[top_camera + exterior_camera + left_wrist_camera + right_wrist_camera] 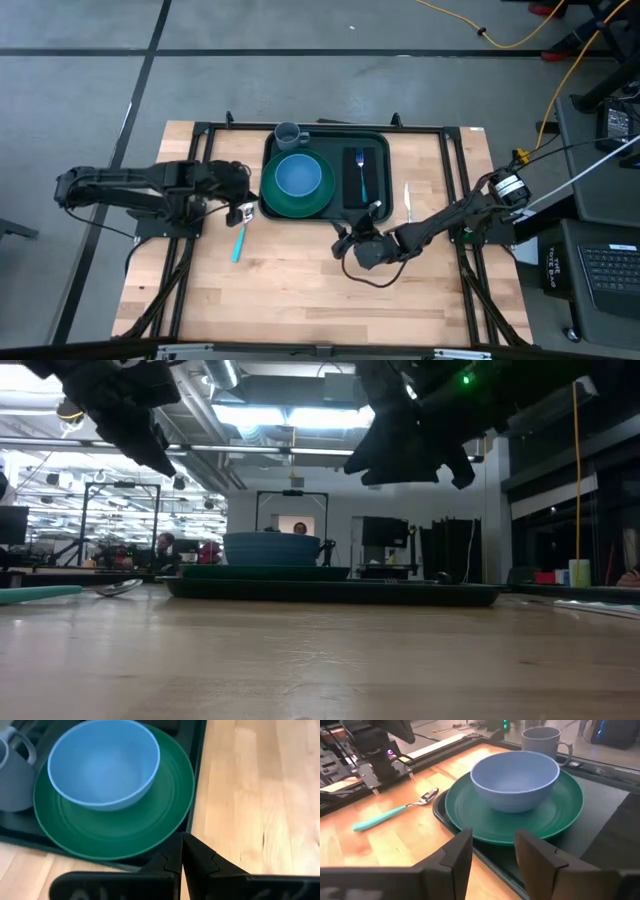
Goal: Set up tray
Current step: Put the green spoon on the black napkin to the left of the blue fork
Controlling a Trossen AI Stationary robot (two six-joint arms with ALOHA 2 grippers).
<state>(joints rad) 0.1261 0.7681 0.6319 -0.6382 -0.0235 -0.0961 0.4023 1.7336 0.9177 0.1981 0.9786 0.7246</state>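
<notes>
The tray [326, 140] sits at the far middle of the surface [300, 290], already carrying a green plate [296, 200] with a blue bowl [297, 176] on it, a grey mug [288, 133] at its far left corner, and a fork [361, 170] on a black mat [364, 200]. A spoon with a teal handle [240, 238] lies on the wood just off the tray's left near corner, and a knife [408, 200] lies beside its right edge. The left tool [240, 208] hangs above the spoon's bowl end with its fingers [172, 862] pressed together and empty; the right tool [350, 243] hovers off the tray's near edge, fingers [457, 857] apart, holding nothing. The likely trouble is the spoon: it lies flat and thin, so a closed tool coming down could shove it or skid off it. The plate sits just inside the tray's rim there, so a low sweep may nudge the plate and tip the bowl. Both arms also hang near the tray and could clash.
</notes>
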